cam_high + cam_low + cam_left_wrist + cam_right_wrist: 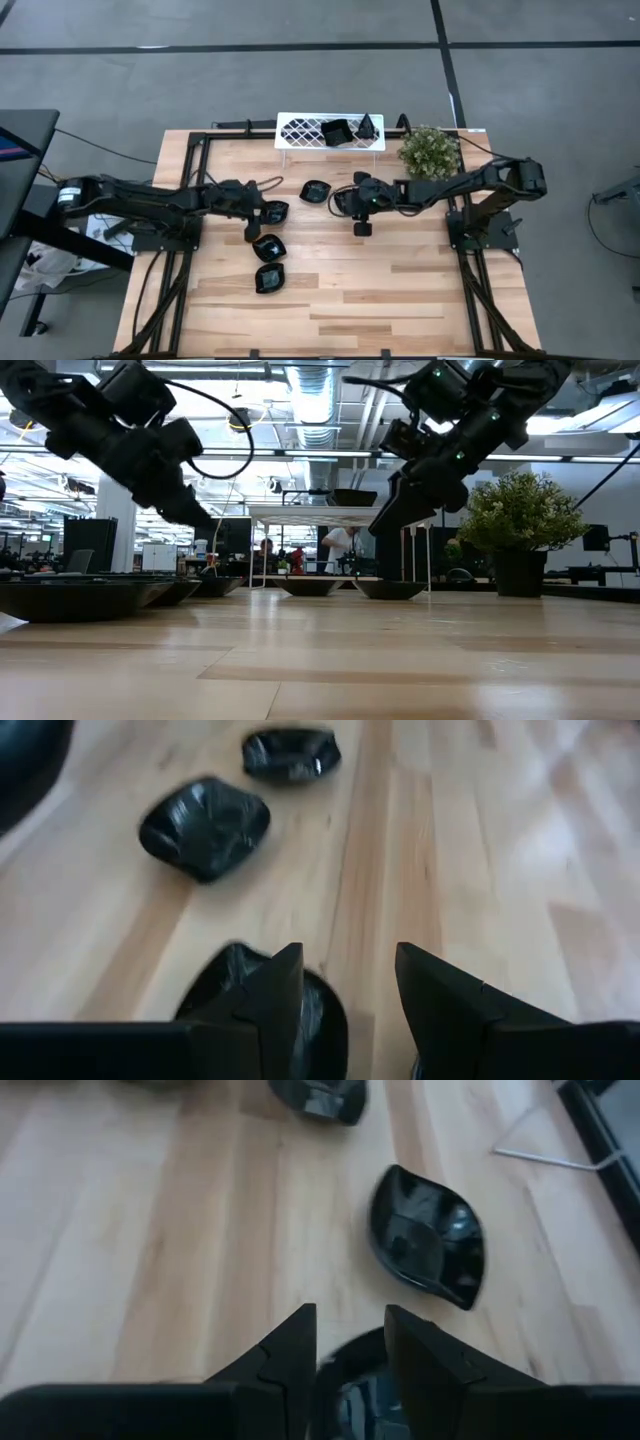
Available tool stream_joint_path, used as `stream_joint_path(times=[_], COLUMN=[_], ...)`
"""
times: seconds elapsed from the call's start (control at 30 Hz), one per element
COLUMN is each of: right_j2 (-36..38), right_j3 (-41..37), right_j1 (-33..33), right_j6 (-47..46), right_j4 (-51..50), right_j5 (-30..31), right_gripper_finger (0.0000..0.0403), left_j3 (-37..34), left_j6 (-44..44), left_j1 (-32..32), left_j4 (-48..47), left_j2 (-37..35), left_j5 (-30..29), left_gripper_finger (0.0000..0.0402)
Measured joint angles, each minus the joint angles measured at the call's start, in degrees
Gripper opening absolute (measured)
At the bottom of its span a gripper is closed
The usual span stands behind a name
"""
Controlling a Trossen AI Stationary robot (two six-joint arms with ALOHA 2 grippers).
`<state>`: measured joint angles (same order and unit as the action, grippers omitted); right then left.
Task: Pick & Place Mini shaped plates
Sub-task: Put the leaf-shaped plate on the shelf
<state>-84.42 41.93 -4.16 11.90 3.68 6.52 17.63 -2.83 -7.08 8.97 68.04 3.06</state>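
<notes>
Several glossy black mini plates lie on the wooden table: one (273, 211) by my left gripper, a leaf-shaped one (315, 190), two nearer the front (268, 246) (270, 279), and one (341, 200) under my right gripper. Two more (337, 132) (369, 126) sit on the white lattice tray (300, 131). My left gripper (350, 995) is open above the table, with a plate (240, 1000) below one finger. My right gripper (350, 1350) is open over a plate (350, 1380). In the low view both grippers (195, 515) (385, 520) hang clear of the plates.
A small green bushy plant (430, 150) stands at the back right, beside the tray and close to my right arm. The tray stands on thin legs at the table's far edge. Bare wood (400, 290) lies at the front right. A person (340, 545) shows far behind the table.
</notes>
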Motion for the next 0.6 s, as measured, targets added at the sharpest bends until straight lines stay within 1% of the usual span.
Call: stream_joint_path(times=[0.23, 0.4, 0.6], right_j2=[0.00, 0.00, 0.00], right_j3=[0.00, 0.00, 0.00], right_j1=[4.56, 7.86, 11.03], right_j6=[0.00, -0.18, -5.14], right_j4=[0.01, 0.17, 0.90], right_j5=[0.00, 1.00, 1.20], right_gripper_finger=[0.0115, 0.0115, 0.0115], left_j3=[-0.02, -0.02, -0.22], left_j6=[2.68, 3.31, 4.00], left_j1=[3.19, 3.31, 3.31], left_j4=[-1.59, -3.10, -5.36], left_j2=[5.29, 5.97, 5.89], left_j5=[-4.98, -8.63, -9.06], left_gripper_finger=[0.0163, 0.0163, 0.0163])
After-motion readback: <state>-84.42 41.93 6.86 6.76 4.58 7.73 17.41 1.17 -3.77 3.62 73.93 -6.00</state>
